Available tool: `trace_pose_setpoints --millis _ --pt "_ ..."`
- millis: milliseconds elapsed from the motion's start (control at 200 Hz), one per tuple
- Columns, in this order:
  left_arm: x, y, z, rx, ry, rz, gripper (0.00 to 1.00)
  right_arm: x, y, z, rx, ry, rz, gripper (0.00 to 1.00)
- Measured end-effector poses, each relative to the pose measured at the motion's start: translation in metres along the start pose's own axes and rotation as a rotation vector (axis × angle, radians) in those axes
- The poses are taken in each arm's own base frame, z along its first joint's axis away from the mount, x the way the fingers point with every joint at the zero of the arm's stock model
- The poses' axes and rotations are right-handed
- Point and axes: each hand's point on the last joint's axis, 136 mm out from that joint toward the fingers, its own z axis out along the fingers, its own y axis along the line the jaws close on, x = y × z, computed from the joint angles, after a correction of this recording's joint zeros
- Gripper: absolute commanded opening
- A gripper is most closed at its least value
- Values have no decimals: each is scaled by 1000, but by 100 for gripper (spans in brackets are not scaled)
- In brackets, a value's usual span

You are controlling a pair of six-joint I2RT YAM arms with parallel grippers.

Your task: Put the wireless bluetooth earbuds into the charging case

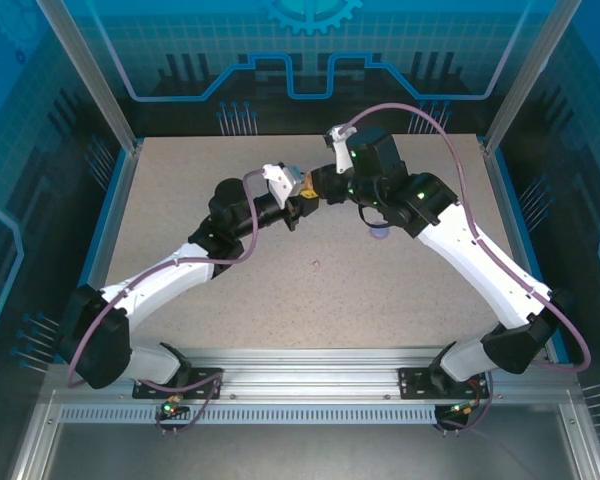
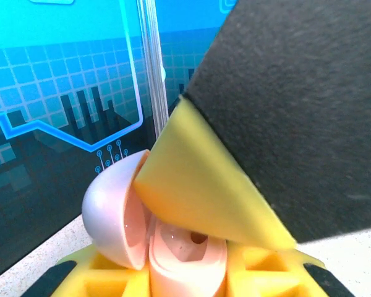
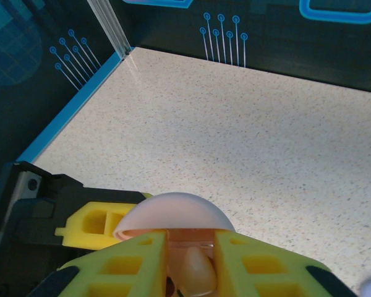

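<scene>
Our left tool (image 1: 298, 207) clamps the open pink case (image 2: 187, 252) above the table (image 1: 280, 295). The right tool (image 3: 191, 240) crowds its slots. The pale shape between its jaws may be an earbud (image 3: 195, 272), though we cannot tell whether it is gripped. A purple disc (image 1: 380, 233) lies beneath the right arm.

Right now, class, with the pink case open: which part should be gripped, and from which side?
Grip the case by its lower half, pinching across the flanks from low down, as the left fingers do. The lid stands open, a smooth tilted dome, so it would likely slip or swing. A low grip also leaves the cavity free for the right fingers above.
</scene>
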Motion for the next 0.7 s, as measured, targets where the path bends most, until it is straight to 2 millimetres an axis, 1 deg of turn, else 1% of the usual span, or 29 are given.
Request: trace_pose_setpoints --millis 160,410,520,700 --pt "0 0 -1 -4 6 -1 0 -1 -1 -1 12 -5 -5 11" --pt "-2 0 -2 -4 3 0 0 -2 0 -4 9 -9 -2 6" --pt "-5 -1 -3 -4 -7 5 0 -5 3 -6 -2 -13 5 0" --pt "-10 -1 -5 -4 -18 10 0 -8 5 -10 -25 -19 31 0"
